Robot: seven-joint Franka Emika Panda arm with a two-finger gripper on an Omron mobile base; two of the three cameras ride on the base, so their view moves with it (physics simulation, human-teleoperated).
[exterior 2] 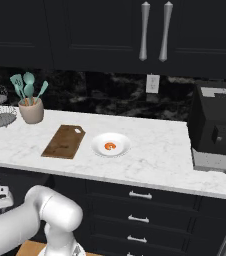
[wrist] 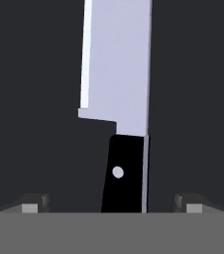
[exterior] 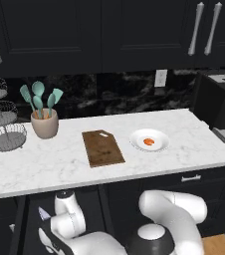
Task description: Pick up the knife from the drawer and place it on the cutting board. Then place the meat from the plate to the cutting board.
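The white marble bench [exterior: 59,169] carries, from its left end: wire basket stand [exterior: 5,137], utensil crock [exterior: 45,123], cutting board [exterior: 102,148], plate [exterior: 157,135], and black appliance [exterior: 219,102] at the right end.

Free room both sides of knife [wrist: 118,99]

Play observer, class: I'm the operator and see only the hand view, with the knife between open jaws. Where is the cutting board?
Observer: The cutting board lies flat on the white counter.
Operator: And the meat?
Observer: The meat sits on the plate, just right of the board.
Operator: What stands left of the board?
Observer: A beige crock holding teal utensils.
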